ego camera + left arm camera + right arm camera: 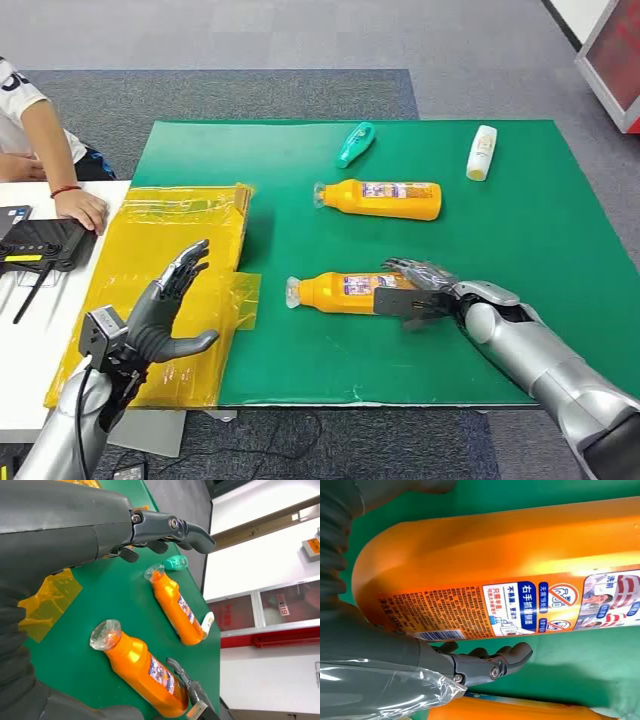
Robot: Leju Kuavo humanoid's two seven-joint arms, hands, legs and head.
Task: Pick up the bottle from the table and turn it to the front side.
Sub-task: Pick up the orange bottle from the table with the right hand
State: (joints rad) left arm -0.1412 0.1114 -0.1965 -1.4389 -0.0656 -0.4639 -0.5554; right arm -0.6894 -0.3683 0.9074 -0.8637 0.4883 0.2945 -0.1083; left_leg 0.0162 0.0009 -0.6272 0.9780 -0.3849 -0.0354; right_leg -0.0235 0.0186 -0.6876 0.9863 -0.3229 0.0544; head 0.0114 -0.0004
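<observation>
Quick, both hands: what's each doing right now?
Left hand: open, fingers spread, holding nothing, above the yellow plastic sheet.
Right hand: fingers around the nearer orange plastic bottle lying on the green mat; firm grip cannot be told.

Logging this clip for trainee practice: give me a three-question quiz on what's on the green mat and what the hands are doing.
1. How many orange bottles lie on the green mat?
2. True or false: the left hand holds a bottle.
3. Which hand is at the near orange bottle: A left, B right?

Key:
1. Two: the near one and the far orange bottle.
2. False; it hovers open over the yellow sheet.
3. B, the right hand, fingers around the bottle's base.
</observation>
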